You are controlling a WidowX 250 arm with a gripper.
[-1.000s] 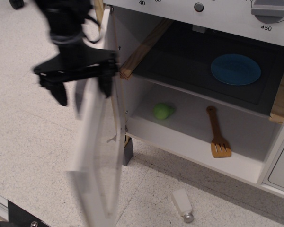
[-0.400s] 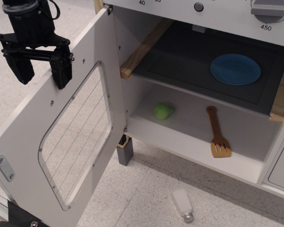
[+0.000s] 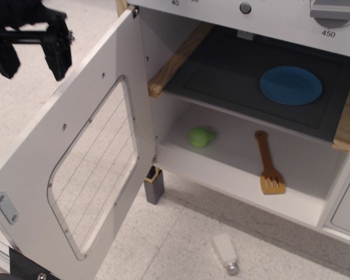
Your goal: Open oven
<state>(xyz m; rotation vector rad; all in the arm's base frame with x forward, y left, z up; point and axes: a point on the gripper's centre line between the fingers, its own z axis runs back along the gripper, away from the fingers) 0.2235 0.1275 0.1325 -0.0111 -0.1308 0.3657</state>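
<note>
Observation.image view: the oven (image 3: 251,105) fills the upper right of the frame, and all positions below are referenced to it.

1. Oven body. The cavity is exposed. A grey numbered dial (image 3: 332,11) sits on the panel above the cavity, at the oven's right.
2. Oven door (image 3: 76,169). Hinged on the oven's left edge, it is swung wide and stands clear of the cavity to the oven's left. Its long axis runs from the hinge down and away toward the lower left corner of the frame. The rounded window with thin crossing lines faces the camera. On this evidence the task reads as essentially complete.
3. Gripper (image 3: 30,51). Located above and to the left of the oven, beyond the upper edge of the door. The two black fingers are spread apart with nothing between them and do not touch the door. The door lies to the gripper's right and below it.
4. Contents. A blue plate (image 3: 290,85) rests on the dark upper tray; a green object (image 3: 202,137) and a wooden spatula (image 3: 268,166) lie apart on the white lower shelf.
5. Surface. A speckled floor (image 3: 181,245) extends in front of the oven. A small white shaker (image 3: 225,253) lies on it, below the cavity.

Any further move, if needed, would be retraction away from the door.
</note>
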